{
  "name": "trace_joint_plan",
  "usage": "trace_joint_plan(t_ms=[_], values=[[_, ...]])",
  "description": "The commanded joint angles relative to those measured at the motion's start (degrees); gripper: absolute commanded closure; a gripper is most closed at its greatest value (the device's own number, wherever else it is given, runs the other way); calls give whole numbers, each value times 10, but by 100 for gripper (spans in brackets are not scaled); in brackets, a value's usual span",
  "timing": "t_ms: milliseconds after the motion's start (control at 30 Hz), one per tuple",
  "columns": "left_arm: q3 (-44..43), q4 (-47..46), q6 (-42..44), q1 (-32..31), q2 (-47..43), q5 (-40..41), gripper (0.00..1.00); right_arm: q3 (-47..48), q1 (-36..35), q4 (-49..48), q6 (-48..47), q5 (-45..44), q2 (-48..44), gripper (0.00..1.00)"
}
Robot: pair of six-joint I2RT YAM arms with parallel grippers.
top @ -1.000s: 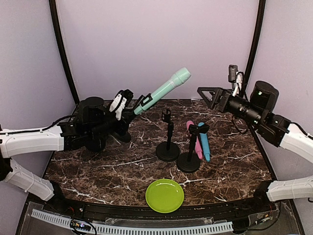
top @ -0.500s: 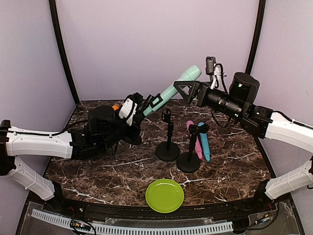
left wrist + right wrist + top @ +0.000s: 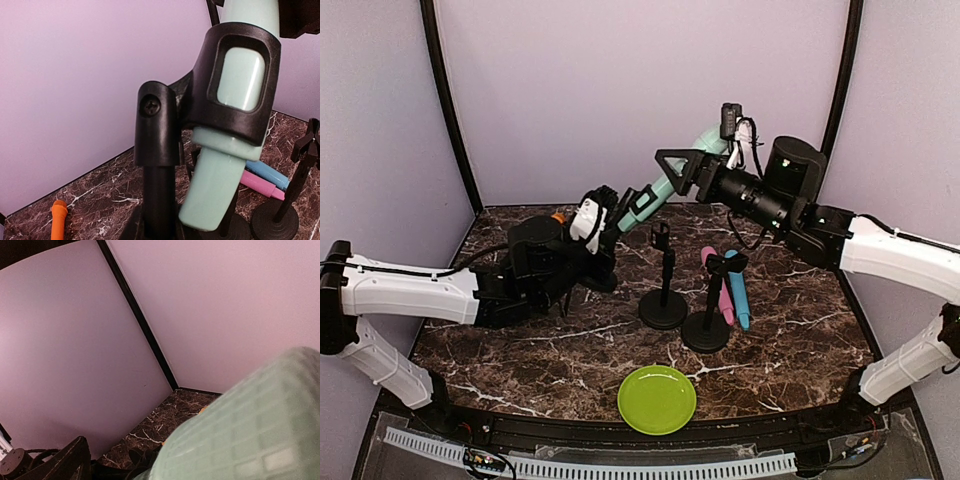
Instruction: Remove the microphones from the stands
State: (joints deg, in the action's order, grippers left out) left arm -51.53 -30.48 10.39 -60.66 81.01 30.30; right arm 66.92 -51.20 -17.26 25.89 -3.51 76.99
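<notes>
Microphone (image 3: 660, 187) in mid-air, clipped to its stand (image 3: 157, 200).
Smooth mint barrel, gridded head, glossy black clip (image 3: 202, 100); left tool (image 3: 605, 212) clamped shut on the stand's pole, right tool (image 3: 672, 165) gaping about the head, open air above the veined tabletop (image 3: 800, 330).

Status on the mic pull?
Left gripper shut on stand. Right gripper open at microphone head; microphone seated in clip. No obstruction seen.
</notes>
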Motion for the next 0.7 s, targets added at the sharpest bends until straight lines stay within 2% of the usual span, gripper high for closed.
trace_joint_plan(t_ms=[0, 133, 333, 400, 500, 600, 667], values=[[-37, -62, 1, -4, -3, 12, 100, -2, -4, -63, 15, -28, -2, 17], [-46, -56, 1, -4, 7, 19, 100, -13, -5, -84, 16, -36, -4, 34], [-44, -52, -2, -4, 9, 8, 100, -26, -4, -108, 17, -47, -1, 76], [-38, -45, -8, -4, 2, -12, 98, -27, -2, -116, 8, -31, 3, 86], [-22, -11, -19, -3, -20, -55, 82, -27, 0, -129, -7, 9, 6, 95], [-6, 35, -33, -3, -42, -78, 71, -24, 2, -140, -16, 61, 11, 100], [7, 73, -38, -2, -69, -108, 53, -21, 2, -144, -21, 85, 15, 100]])
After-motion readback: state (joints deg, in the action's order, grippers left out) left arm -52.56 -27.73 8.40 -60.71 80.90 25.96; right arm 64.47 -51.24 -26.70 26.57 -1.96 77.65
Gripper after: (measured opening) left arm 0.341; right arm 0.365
